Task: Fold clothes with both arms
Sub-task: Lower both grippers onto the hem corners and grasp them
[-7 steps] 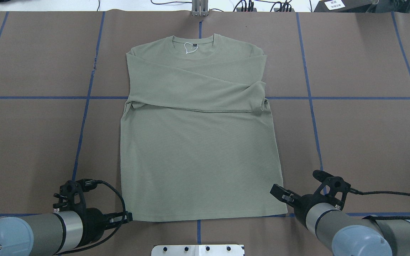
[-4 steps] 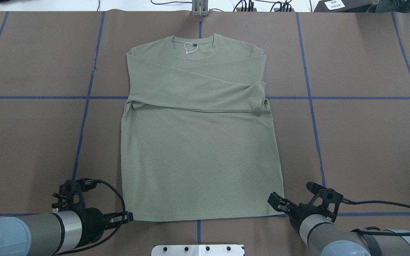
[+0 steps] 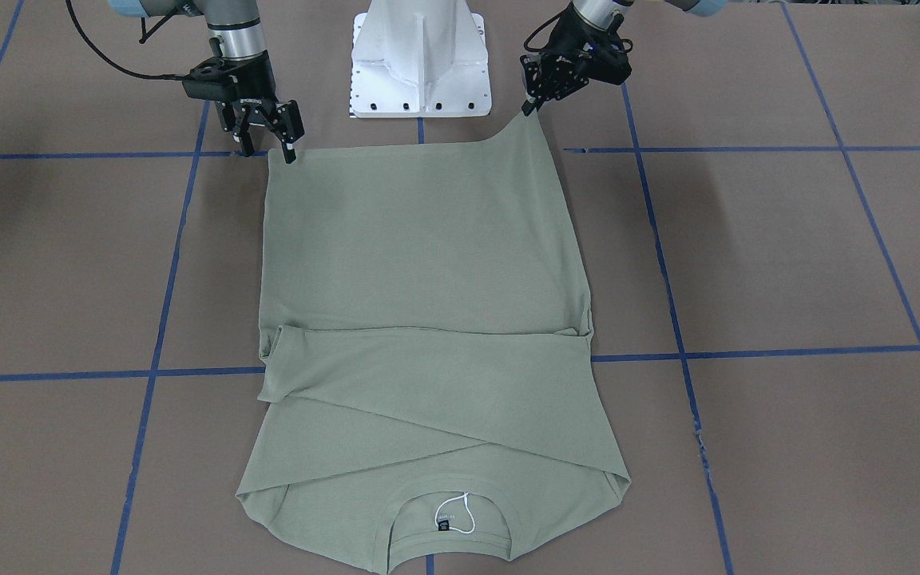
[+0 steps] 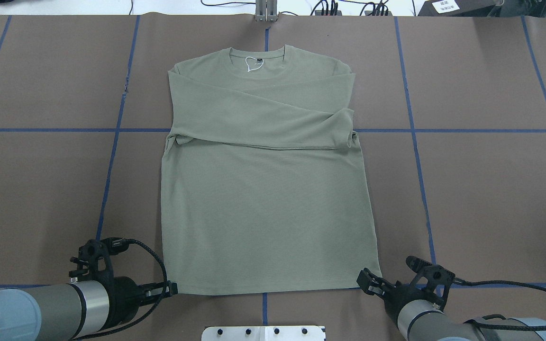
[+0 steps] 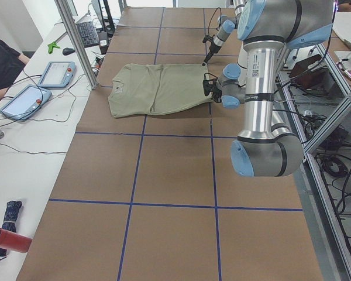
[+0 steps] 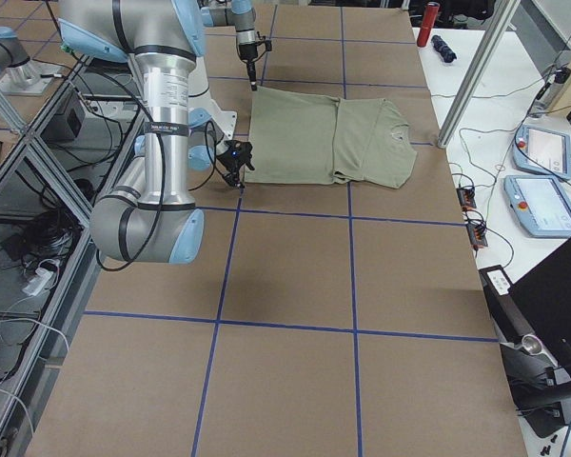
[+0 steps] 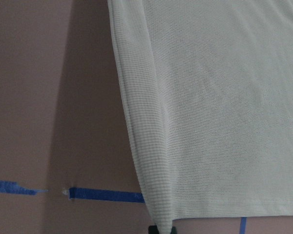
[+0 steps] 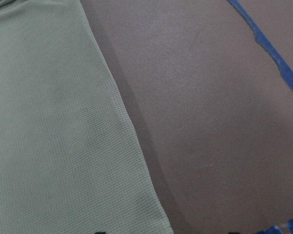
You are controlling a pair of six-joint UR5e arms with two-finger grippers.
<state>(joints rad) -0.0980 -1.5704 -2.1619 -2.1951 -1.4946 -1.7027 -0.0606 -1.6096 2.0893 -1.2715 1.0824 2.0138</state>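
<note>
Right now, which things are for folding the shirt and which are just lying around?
For the job:
the sage-green shirt
the left arm, jaws shut on a hem corner
the right arm, jaws open at the other hem corner

Just lying about, on the side bench:
two handheld screens
a keyboard
a red cylinder
a folded umbrella

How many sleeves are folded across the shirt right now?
2. The top sleeve runs to the shirt's right-arm side; the lower sleeve passes beneath it, ending at the left-arm side.
</note>
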